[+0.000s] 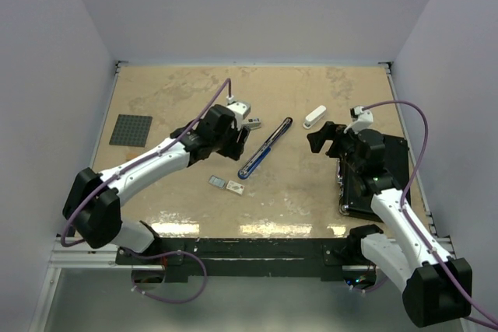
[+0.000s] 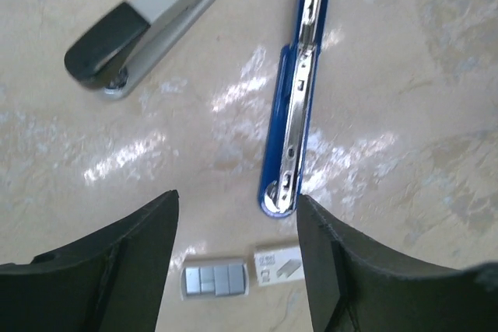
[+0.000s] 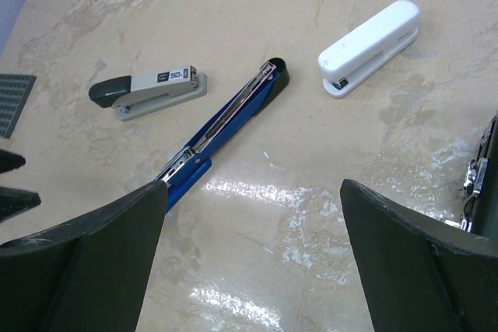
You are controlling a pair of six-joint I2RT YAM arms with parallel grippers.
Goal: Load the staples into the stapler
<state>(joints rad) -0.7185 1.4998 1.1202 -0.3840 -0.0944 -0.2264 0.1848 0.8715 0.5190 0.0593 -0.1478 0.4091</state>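
The blue stapler (image 1: pixel 264 149) lies opened out flat mid-table, its metal channel (image 2: pixel 299 91) facing up. Just near of its end sit the staples: a small whitish box (image 2: pixel 278 264) and a grey tray piece (image 2: pixel 214 279) side by side. My left gripper (image 2: pixel 237 200) hovers open above them with nothing between its fingers, the blue stapler's end just ahead of its right finger. To the right of the blue stapler, my right gripper (image 3: pixel 253 184) stands wide open over bare table, apart from everything and empty.
A grey and black stapler (image 2: pixel 148 25) lies left of the blue one. A white stapler (image 3: pixel 369 48) sits beyond it to the right. A black tray-like block (image 1: pixel 381 172) is under the right arm. A dark grey studded plate (image 1: pixel 131 130) lies far left.
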